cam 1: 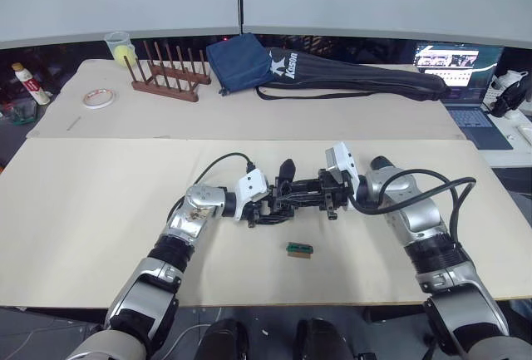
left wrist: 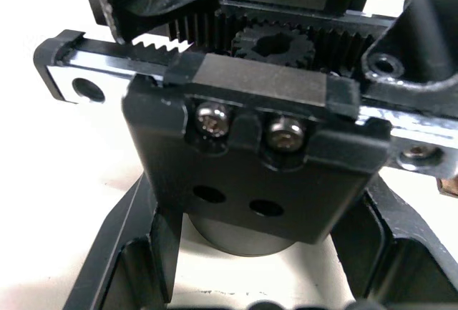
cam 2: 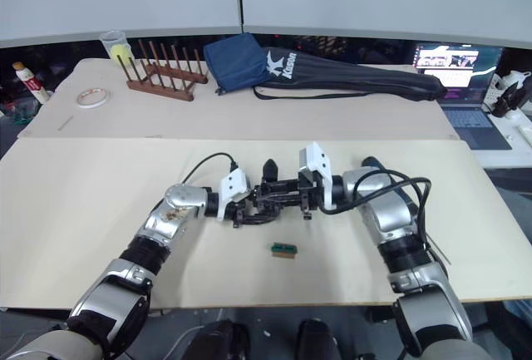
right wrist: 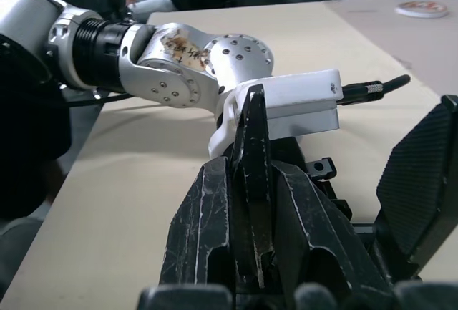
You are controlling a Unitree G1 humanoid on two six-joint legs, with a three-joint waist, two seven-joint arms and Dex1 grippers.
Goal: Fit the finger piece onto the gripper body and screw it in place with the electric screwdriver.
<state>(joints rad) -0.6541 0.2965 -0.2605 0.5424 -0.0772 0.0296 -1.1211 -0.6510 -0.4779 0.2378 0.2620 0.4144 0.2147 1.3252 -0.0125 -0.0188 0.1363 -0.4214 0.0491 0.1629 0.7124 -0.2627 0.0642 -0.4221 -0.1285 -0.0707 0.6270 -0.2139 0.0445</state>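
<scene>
Both arms reach inward over the beige surface (cam 1: 100,210), meeting mid-table. The left hand (cam 1: 264,207) clamps the gripper body (cam 1: 303,195); the right hand (right wrist: 250,210) pinches the finger piece (right wrist: 252,174) against it. A small green block (cam 1: 300,249) lies nearby.

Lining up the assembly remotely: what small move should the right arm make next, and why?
Probably ease the right gripper, clamped on the small black plastic finger piece, toward the chunky black gripper body the left gripper holds, which shows two empty holes below two fitted screws.
</scene>
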